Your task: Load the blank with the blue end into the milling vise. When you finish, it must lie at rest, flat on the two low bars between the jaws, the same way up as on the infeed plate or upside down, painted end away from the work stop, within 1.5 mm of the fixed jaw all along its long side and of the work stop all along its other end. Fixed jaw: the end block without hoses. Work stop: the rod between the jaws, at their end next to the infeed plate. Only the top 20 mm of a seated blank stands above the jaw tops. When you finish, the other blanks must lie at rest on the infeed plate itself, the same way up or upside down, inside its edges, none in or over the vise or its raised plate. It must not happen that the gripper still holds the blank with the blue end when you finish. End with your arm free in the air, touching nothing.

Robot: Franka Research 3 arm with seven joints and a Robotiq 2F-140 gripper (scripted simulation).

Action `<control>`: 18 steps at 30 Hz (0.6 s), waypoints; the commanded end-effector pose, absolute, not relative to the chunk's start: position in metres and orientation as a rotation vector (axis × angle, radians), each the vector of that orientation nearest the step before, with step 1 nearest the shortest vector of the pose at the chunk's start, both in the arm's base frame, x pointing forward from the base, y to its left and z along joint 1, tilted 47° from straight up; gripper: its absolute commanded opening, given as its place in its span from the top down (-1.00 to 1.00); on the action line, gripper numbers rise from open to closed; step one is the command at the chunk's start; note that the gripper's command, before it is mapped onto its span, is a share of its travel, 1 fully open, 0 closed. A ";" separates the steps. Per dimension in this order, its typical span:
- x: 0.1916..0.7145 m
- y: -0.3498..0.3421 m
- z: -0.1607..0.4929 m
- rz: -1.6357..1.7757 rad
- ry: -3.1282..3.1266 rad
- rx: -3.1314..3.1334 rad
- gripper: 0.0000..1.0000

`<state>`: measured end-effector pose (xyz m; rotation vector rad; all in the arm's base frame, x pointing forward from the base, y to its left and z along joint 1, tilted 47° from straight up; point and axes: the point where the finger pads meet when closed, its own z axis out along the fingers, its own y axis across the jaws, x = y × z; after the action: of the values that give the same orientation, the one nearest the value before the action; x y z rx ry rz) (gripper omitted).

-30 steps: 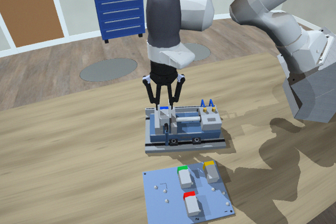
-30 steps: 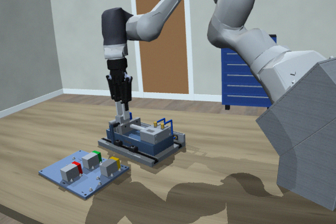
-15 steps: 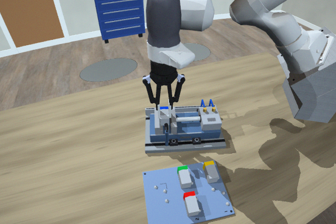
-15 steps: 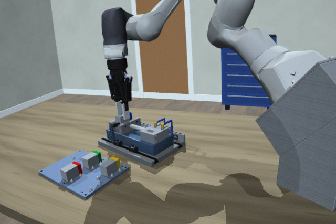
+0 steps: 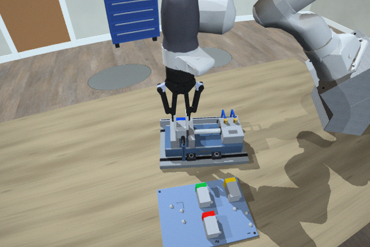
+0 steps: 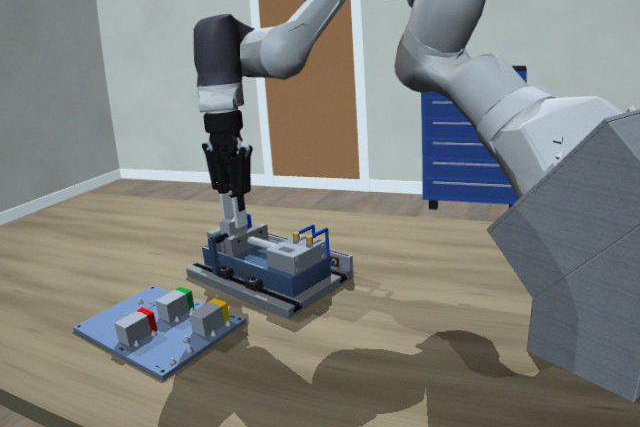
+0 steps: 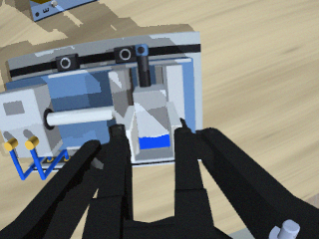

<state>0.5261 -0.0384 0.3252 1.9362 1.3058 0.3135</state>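
Black two-finger gripper [image 5: 180, 118] [image 6: 233, 201] [image 7: 152, 116], narrowly spaced, grips grey rectangular blank with blue end [image 5: 180, 127] [image 7: 152, 112] between the vise jaws. Blue faces far, presumably keeping the unpainted end toward the near work stop.

1. A light wooden table [image 5: 89, 148] [image 6: 387, 267] [image 7: 259, 90] with streaky grain carries the things; its dark front edge shows at the lower left of the exterior view.
2. A gray base plate [image 5: 179, 166] [image 6: 289, 308] [image 7: 197, 90] lies flat on the wood.
3. A light blue plate [image 5: 173, 232] [image 6: 108, 316] [image 7: 75, 4] also lies flat on it, near the gray one, with bare wood between them.
4. A big gray block [image 5: 346, 103] [image 6: 558, 236] is at one end; whether it touches the wood is unclear.
5. Dark shadows fall across the wood beside both plates.
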 end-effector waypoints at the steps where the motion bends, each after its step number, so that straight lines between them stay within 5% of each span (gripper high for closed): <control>1: 0.526 -0.037 0.326 0.319 1.302 1.939 1.00; 18: 0.525 -0.037 0.326 0.319 1.302 1.939 1.00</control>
<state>0.5260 -0.0384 0.3252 1.9363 1.3058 0.3140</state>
